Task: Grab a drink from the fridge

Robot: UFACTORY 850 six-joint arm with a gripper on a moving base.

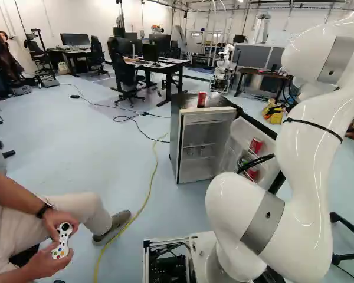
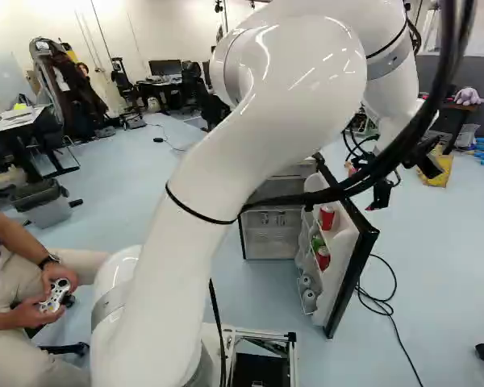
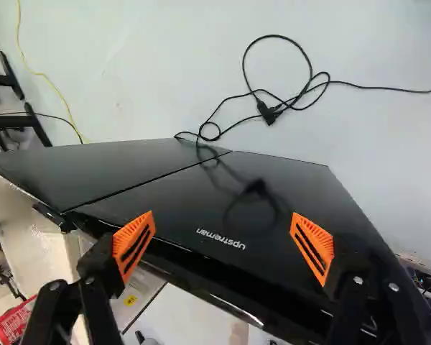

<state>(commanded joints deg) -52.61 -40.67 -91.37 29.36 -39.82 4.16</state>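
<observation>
Tool (image 2: pixel 361 187), fingers spread, red can (image 3: pixel 14 320) outside them, fridge door (image 3: pixel 208 212) ahead

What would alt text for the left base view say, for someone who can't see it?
A small fridge stands open, with red cans in its door and another can on top. A large white arm rises at the right; desks and office chairs stand farther back.
</observation>
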